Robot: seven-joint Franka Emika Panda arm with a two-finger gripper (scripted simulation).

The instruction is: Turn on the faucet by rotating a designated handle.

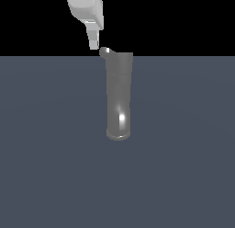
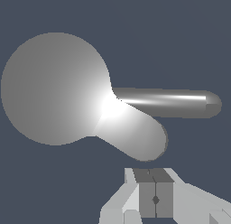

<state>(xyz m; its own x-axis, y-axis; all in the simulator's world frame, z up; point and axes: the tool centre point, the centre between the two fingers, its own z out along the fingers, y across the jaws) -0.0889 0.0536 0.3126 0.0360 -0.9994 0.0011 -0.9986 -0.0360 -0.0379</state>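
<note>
Now the grey floor (image 1: 46, 176) lies wide and bare, much free room around. Upright in its middle stands the faucet (image 1: 119, 98). From above comes the claw (image 1: 94, 44), pads pressed together, holding nothing, just beside the small handle (image 1: 104, 51). I judge turning not yet begun.

The faucet (image 1: 119, 100) stands upright on the flat ground (image 1: 46, 167), near the middle of the exterior view; the handle (image 1: 106, 52) sticks out from its top cap toward the exterior view's left; the gripper (image 1: 94, 44) hangs above, just beside the handle's tip on that same left side, its fingers pointing down; in the wrist view the fingertips (image 2: 154, 198) sit pressed together, close beside the handle's (image 2: 135, 135) rounded end.
</note>
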